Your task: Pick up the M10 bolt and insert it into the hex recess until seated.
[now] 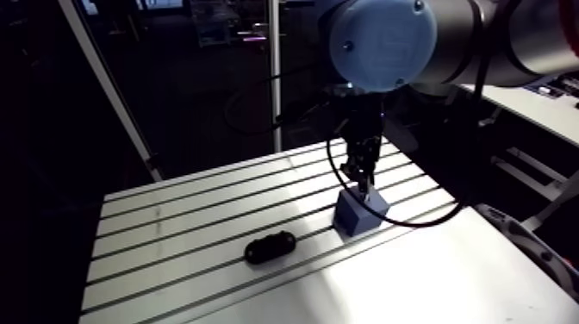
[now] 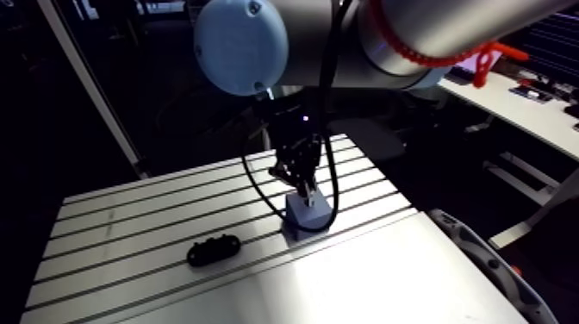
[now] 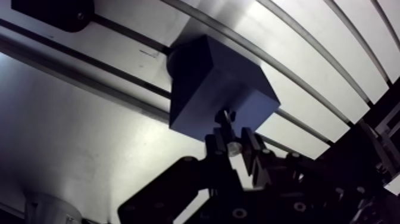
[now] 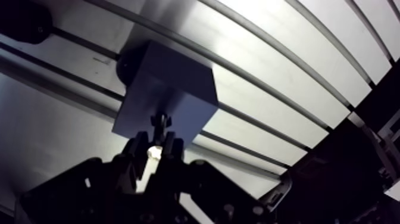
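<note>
The M10 bolt (image 3: 233,146) is being clamped between the gripper's (image 3: 233,140) 2 narrowly set fingers, close over the blue block (image 3: 217,89).

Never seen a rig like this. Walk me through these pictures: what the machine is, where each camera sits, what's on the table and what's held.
This is one robot arm with light-blue joint caps, working over a slotted aluminium table. Two pictures come from a camera set apart from the arm, looking down at the table; the other two come from a camera on the wrist, looking past the two-fingered end effector. Each pair shows one scene from slightly different spots. On the table stand a small blue block and, apart from it, a black oblong part. In the wrist view the end effector is shut on a small shiny metal bolt, held right at the block's upper face. Whether it has entered the block cannot be told.
</note>
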Controlling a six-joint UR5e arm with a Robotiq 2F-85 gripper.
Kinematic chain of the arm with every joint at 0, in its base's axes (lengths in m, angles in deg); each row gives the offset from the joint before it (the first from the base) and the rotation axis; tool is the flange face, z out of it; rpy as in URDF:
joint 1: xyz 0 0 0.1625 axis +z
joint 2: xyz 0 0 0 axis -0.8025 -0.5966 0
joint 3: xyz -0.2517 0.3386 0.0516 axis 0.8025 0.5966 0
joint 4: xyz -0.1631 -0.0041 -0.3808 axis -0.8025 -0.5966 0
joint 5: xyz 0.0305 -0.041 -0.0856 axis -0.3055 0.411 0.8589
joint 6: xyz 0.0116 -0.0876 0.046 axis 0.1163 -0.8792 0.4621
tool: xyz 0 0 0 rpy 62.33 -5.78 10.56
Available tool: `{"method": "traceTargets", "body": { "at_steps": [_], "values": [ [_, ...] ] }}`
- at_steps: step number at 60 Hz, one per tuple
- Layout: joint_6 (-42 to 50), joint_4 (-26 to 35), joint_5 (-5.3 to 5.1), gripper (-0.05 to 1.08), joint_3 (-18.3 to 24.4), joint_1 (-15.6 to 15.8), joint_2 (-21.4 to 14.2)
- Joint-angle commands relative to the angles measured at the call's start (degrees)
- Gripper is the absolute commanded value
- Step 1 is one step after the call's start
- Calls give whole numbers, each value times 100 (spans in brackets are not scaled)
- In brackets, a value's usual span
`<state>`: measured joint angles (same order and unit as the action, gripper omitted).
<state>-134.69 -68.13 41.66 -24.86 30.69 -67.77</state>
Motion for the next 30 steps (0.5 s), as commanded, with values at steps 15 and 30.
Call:
{"method": "traceTargets", "body": {
  "at_steps": [15,30],
  "values": [
    [-30,-6,-8,108,51,0,8],
    [-29,-6,-8,108,43,0,9]
  ]
}}
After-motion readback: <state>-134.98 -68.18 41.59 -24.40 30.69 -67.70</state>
